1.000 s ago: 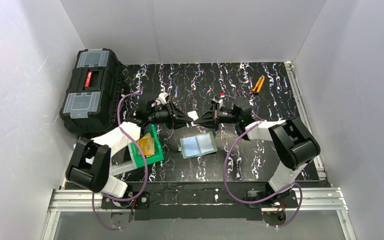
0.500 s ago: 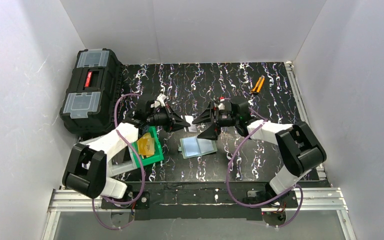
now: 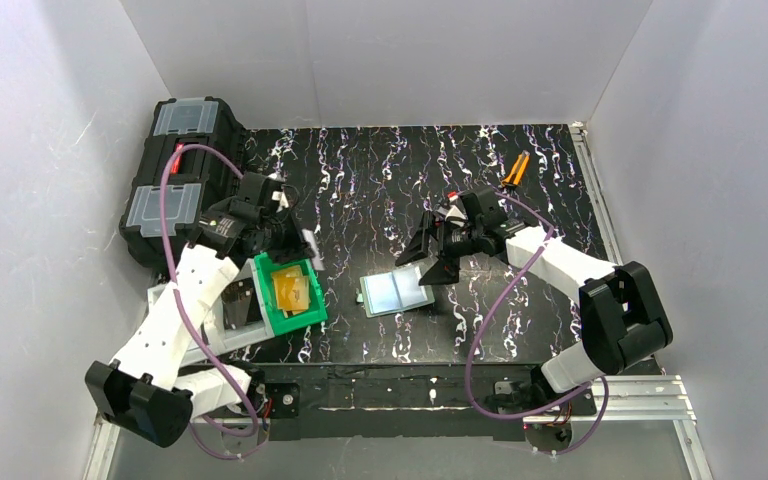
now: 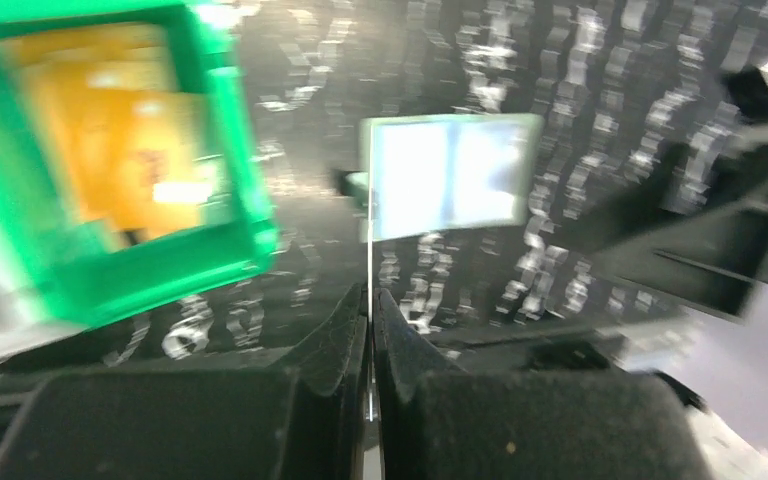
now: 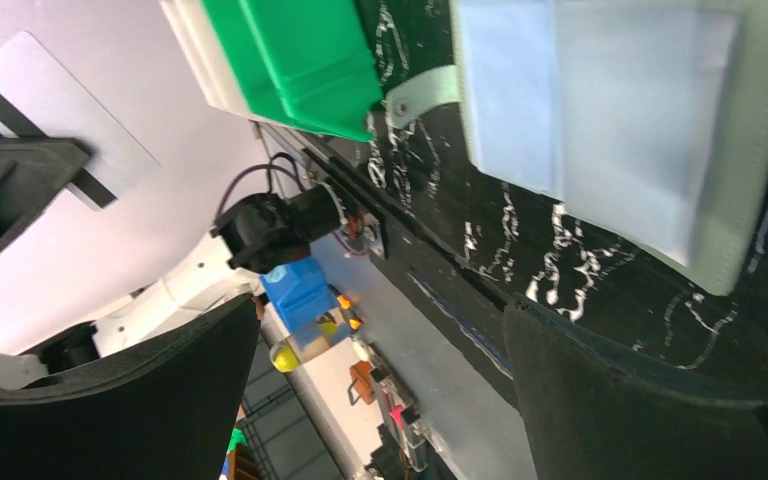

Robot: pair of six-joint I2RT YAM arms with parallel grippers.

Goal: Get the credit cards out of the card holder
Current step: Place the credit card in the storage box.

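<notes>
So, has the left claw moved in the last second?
Yes. The left gripper, pinching a credit card, has swung left, away from the card holder, which stayed put, and toward the black toolbox.

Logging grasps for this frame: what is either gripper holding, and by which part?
The left gripper pinches a card by one edge; the right gripper is open, holding nothing.

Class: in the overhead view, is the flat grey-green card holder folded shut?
No, the card holder lies spread open, its pale inside facing up.
</notes>
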